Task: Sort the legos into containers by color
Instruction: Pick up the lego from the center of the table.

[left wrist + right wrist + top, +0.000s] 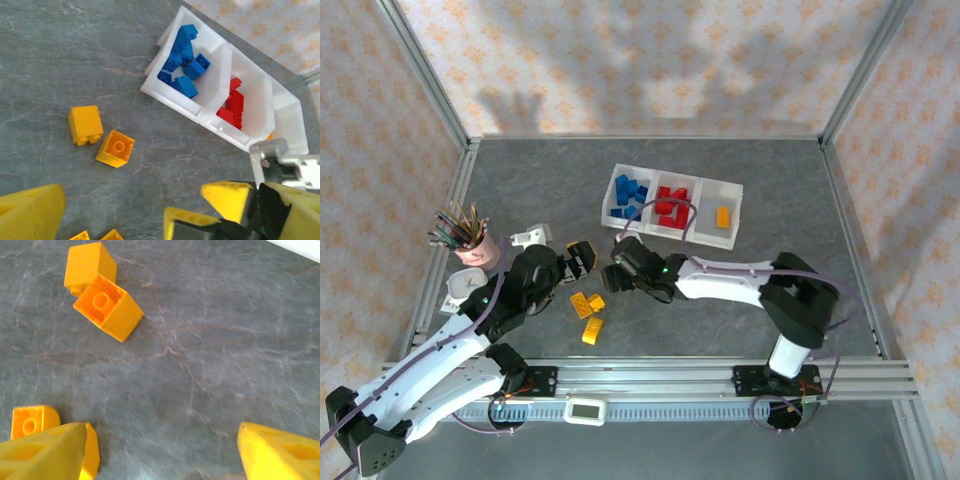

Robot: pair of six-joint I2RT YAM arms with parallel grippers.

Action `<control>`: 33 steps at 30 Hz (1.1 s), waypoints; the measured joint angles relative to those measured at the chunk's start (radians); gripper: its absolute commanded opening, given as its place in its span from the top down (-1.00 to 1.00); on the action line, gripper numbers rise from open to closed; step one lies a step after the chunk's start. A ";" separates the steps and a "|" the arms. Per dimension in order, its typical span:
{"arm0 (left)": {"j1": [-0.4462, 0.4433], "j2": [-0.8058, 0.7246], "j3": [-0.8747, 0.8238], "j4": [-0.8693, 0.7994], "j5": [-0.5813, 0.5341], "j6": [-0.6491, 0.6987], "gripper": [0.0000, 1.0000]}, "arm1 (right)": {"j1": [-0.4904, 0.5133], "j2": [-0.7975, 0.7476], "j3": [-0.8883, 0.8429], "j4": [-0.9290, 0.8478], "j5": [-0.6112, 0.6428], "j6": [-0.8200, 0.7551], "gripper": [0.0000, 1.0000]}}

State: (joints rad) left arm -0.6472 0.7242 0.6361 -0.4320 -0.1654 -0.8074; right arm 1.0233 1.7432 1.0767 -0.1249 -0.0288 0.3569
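White translucent three-compartment plastic tray (670,233) is seen toward the far edge of the grey table (520,190): blue studded bricks (630,193) in the left compartment, red bricks (671,206) in the middle, one yellow-orange brick (723,216) in the right. Loose yellow-orange bricks (592,330) are scattered nearer the near edge. Left gripper (582,257) and right gripper (160,432) are spread apart, empty.

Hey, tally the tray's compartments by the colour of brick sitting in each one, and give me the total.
Blue bricks: 1, the left compartment
Red bricks: 1, the middle compartment
Yellow-orange brick: 1, the right compartment
Total: 3 compartments
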 measured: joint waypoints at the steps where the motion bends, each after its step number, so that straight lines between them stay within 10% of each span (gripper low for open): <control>1: 0.001 -0.011 -0.004 -0.007 -0.005 -0.005 -0.98 | 0.000 0.029 0.026 0.008 0.000 -0.002 -0.63; 33: 0.022 -0.108 -0.034 -0.055 -0.063 -0.059 -0.98 | -0.058 0.472 0.465 -0.010 0.020 -0.299 -0.07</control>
State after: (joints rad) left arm -0.6254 0.6167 0.6022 -0.4870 -0.2279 -0.8665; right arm 0.9657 2.2154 1.5414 -0.1349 -0.0086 0.0578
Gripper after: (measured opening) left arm 0.991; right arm 0.562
